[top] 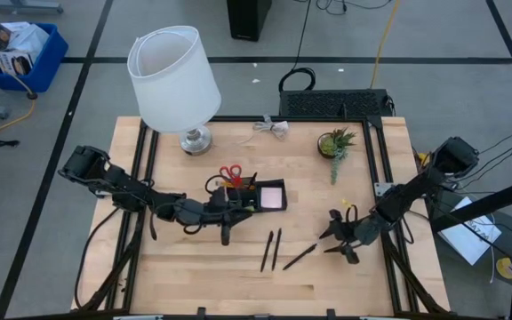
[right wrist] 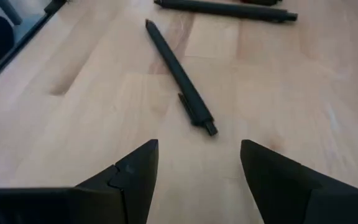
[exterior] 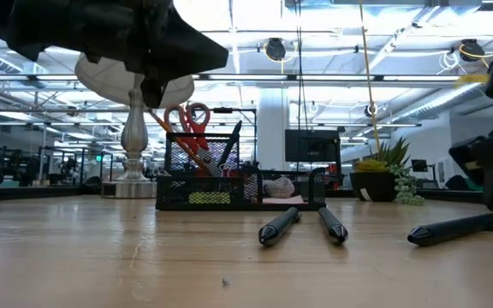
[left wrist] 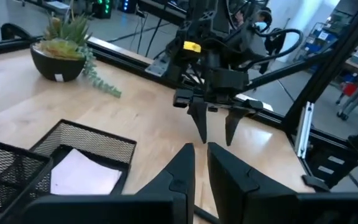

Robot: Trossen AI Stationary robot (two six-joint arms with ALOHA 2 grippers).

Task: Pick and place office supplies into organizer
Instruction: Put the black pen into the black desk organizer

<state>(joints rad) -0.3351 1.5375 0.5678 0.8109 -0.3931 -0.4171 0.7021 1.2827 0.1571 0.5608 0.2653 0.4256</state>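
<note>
The organizer (top: pixel 254 196) is a low black mesh tray at the table's middle; red-handled scissors (top: pixel 229 172) stand in its left compartment and a pink sticky-note pad (top: pixel 273 197) lies in its right one. Three slim black pens lie flat on the wood in front of it: two side by side (top: pixel 271 250) and one slanted (top: pixel 300 257). My left gripper (top: pixel 228 220) hovers at the organizer's near-left corner, shut and empty (left wrist: pixel 201 163). My right gripper (top: pixel 339 238) is open just right of the slanted pen (right wrist: pixel 179 74), which lies ahead of its fingers, untouched.
A white-shaded lamp (top: pixel 174 80) stands at the far left and a small potted plant (top: pixel 335 144) at the far right. A white cord (top: pixel 275 127) lies near the far edge. Bare wood stretches along the near edge (top: pixel 238 289). In the low view the pens (exterior: pixel 279 227) lie before the organizer (exterior: pixel 229 184).
</note>
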